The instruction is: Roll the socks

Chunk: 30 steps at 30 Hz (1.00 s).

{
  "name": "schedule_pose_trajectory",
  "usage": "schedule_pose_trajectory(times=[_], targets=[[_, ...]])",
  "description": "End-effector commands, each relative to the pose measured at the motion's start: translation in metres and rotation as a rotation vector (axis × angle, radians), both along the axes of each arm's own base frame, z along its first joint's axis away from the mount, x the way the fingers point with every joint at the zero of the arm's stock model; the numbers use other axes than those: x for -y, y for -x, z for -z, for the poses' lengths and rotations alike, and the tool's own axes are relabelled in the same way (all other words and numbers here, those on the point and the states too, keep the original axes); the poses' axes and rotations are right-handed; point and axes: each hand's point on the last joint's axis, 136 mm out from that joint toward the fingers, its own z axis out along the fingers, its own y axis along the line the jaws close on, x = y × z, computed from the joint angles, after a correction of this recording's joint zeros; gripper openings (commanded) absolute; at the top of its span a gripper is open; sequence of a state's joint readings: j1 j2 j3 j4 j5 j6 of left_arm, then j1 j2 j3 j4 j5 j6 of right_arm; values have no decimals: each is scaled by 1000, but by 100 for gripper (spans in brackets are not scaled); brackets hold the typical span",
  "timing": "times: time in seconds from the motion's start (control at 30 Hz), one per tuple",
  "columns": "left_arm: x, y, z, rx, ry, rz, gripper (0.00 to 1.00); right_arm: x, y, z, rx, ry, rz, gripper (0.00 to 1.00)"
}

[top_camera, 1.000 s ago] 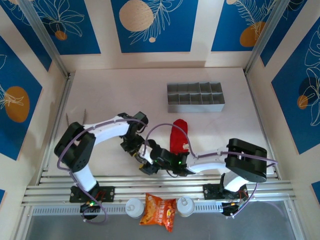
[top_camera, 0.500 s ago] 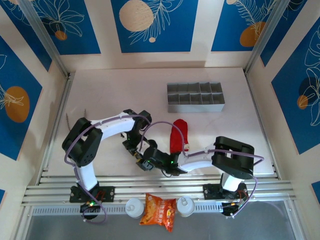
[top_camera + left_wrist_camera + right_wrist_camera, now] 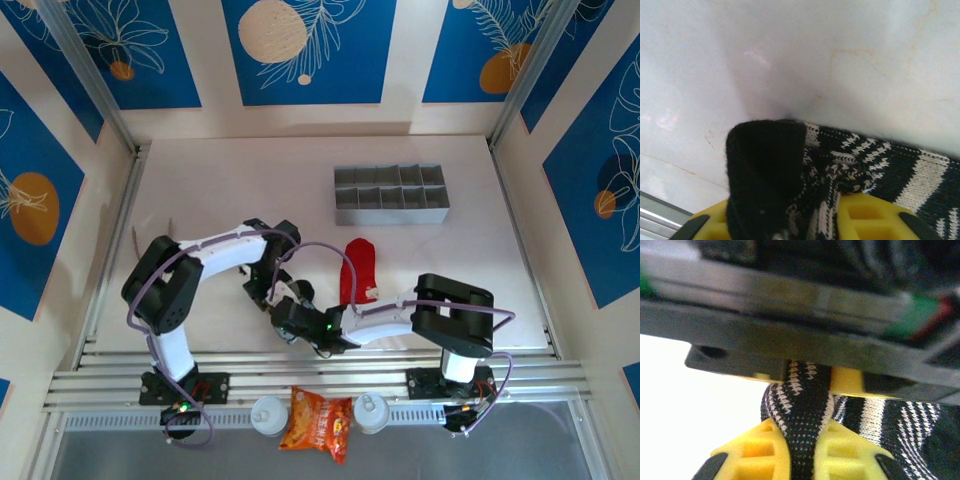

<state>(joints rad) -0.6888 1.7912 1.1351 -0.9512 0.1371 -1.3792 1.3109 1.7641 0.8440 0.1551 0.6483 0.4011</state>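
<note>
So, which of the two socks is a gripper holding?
The black striped sock, pinched by the right gripper; the red sock lies ungripped on the table.

Striped sock (image 3: 880, 165), end off-frame.

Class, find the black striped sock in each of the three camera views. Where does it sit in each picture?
Left wrist: striped sock along the bottom, centre to right, between the yellow fingers of the left gripper.
Right wrist: lower centre, pinched in the right gripper.
Top external: low centre, mostly covered where both grippers meet.
Shared landmark: the pale table.
</note>
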Motion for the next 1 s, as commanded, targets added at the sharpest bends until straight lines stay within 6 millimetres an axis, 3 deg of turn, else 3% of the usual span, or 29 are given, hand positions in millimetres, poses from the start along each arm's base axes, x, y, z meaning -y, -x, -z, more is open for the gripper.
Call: schedule_pose_trajectory(times=[0.0,0.17,0.3,0.43,0.6,0.83,0.97], targets=[[11,8,-1,9,64,-48,43,40,17,64,-178,175,21,0],[14,-19,-22,125,146,-83,72,62,30,83,-294,133,62,0],[15,-37,-35,196,188,-84,81,70,36,90,-357,79,81,0],[9,-47,-47,261,194,-76,82,79,40,98,-414,51,100,0],[-2,-42,-59,305,201,-31,79,98,44,109,-498,0,172,0],[-3,-16,-46,316,295,69,60,112,44,115,-612,-79,244,0],[8,-11,-38,324,351,94,59,112,42,117,-686,-93,249,0]])
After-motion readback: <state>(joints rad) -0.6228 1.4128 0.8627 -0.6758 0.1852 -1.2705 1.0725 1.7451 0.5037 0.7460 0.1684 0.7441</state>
